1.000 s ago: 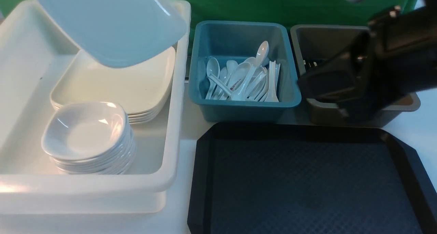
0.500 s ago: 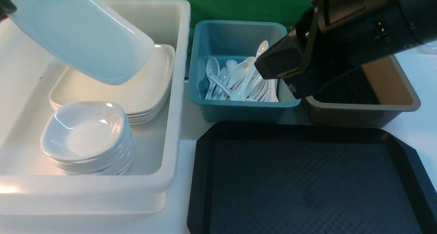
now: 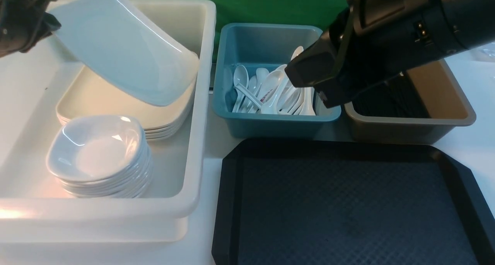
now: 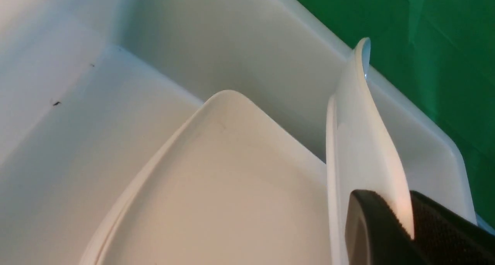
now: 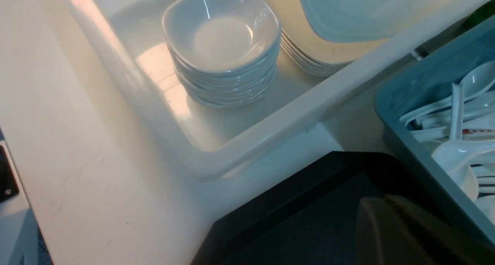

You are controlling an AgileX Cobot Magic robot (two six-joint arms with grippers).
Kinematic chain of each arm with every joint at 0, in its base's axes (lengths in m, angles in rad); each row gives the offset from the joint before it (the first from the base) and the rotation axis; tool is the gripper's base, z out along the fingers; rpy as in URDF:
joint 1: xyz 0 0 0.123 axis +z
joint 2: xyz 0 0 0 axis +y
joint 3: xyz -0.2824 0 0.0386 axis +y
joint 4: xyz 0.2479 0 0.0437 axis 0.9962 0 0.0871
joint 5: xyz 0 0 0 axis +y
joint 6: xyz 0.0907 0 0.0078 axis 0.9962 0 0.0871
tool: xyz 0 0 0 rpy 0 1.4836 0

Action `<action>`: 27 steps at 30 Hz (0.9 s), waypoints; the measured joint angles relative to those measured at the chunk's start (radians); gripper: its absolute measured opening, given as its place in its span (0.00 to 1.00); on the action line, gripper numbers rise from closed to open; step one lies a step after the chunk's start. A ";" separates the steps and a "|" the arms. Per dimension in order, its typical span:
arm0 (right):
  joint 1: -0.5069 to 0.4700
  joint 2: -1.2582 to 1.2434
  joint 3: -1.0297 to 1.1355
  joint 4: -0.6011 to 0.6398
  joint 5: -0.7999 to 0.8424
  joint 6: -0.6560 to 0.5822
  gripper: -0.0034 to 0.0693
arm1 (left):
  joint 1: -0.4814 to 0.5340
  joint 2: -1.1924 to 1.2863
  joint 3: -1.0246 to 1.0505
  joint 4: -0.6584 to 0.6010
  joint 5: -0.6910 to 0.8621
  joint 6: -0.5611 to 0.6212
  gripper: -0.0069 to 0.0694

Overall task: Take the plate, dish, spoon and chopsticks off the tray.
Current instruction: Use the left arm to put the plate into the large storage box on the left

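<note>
So the left hand (image 3: 46, 19) is clamped on the edge of the plate (image 3: 127, 52), holding it tilted over the stack of plates (image 3: 116, 102) inside the white bin (image 3: 201, 102), low corner near or maybe already touching the top of the stack; hard to call from the front view. Best bet here is to level it out as it drops so the rims nest, then let go only once it sits flat, and keep clear of the stack of small dishes (image 3: 100, 156) just beside the plate stack. The tray (image 3: 348, 203) next to the bin looks bare now. Compared to a second ago, the plate is lower and further into the bin, and the right arm has swung across over the teal bin (image 3: 270, 122) of spoons (image 3: 267, 91). Right hand (image 5: 402, 230) is together, holding nothing.
</note>
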 joint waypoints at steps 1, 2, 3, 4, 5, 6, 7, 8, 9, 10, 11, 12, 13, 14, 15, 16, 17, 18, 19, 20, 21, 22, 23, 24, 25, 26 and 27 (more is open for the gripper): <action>0.000 0.000 0.000 0.000 0.005 0.000 0.08 | 0.000 0.007 0.000 0.005 -0.006 -0.004 0.14; 0.000 0.000 0.000 0.000 0.006 0.000 0.08 | 0.000 0.009 0.000 0.005 -0.008 -0.006 0.14; 0.000 0.001 0.000 0.000 0.013 0.000 0.08 | 0.000 0.018 0.000 0.010 -0.012 -0.013 0.13; 0.000 0.001 0.000 0.000 0.018 0.000 0.08 | 0.000 0.023 0.000 0.012 -0.012 -0.018 0.13; 0.000 0.001 0.000 0.000 0.023 0.000 0.08 | 0.000 0.031 0.000 0.020 -0.015 -0.021 0.13; 0.000 0.001 0.000 0.000 0.023 0.000 0.08 | 0.000 0.034 0.000 0.022 -0.015 -0.021 0.13; 0.000 0.001 0.000 0.000 0.024 0.000 0.08 | 0.000 0.037 0.000 0.029 -0.015 -0.021 0.13; 0.000 0.001 0.000 0.000 0.024 0.000 0.08 | 0.000 0.041 0.000 0.039 -0.015 -0.022 0.13; 0.000 0.001 0.000 0.000 0.024 0.000 0.08 | 0.000 0.044 0.000 0.053 -0.014 -0.023 0.12; 0.000 0.001 0.000 0.000 0.024 0.000 0.08 | 0.000 0.046 0.000 0.085 -0.009 -0.026 0.12; 0.000 0.001 0.000 0.000 0.024 0.000 0.08 | 0.000 0.047 0.000 0.089 -0.009 -0.026 0.12; 0.000 0.001 0.000 -0.001 0.024 0.000 0.08 | 0.000 0.047 0.000 0.117 -0.003 -0.027 0.12; 0.000 0.001 0.000 -0.001 0.024 0.000 0.08 | 0.000 0.047 0.000 0.135 0.003 -0.028 0.12; 0.000 0.001 0.000 -0.001 0.025 0.000 0.08 | 0.000 0.047 0.000 0.154 0.011 -0.029 0.12; 0.000 0.001 0.000 -0.001 0.027 0.000 0.08 | 0.000 0.047 0.000 0.166 0.018 -0.029 0.12; 0.000 0.001 0.000 -0.001 0.028 0.000 0.08 | 0.000 0.047 0.000 0.179 0.026 -0.030 0.12; 0.000 0.001 0.000 -0.001 0.029 0.000 0.08 | 0.000 0.047 0.000 0.191 0.038 -0.032 0.12; 0.000 0.001 0.000 -0.001 0.030 0.000 0.08 | 0.000 0.047 0.000 0.191 0.040 -0.032 0.12; 0.000 0.001 0.000 -0.001 0.031 0.000 0.08 | 0.000 0.047 0.000 0.217 0.055 -0.045 0.13; 0.000 0.001 0.000 -0.001 0.031 0.000 0.08 | 0.000 0.047 0.000 0.240 0.069 -0.060 0.13; 0.000 0.001 0.000 -0.001 0.031 0.000 0.08 | 0.000 0.047 0.000 0.274 0.077 -0.080 0.14; 0.000 0.001 0.000 -0.001 0.031 0.000 0.08 | 0.000 0.047 0.000 0.281 0.079 -0.080 0.14; 0.000 0.001 0.000 -0.001 0.031 0.001 0.08 | 0.000 0.048 0.000 0.328 0.088 -0.118 0.16; 0.000 0.001 0.000 -0.001 0.032 0.002 0.08 | 0.000 0.048 0.000 0.396 0.098 -0.168 0.17; 0.000 0.001 0.000 -0.001 0.032 0.002 0.08 | 0.000 0.048 0.000 0.406 0.098 -0.176 0.17; 0.000 0.001 0.000 -0.001 0.034 0.002 0.08 | 0.000 0.048 0.000 0.492 0.112 -0.239 0.19; 0.000 0.001 0.000 -0.001 0.035 0.002 0.08 | 0.000 0.048 0.000 0.533 0.121 -0.269 0.20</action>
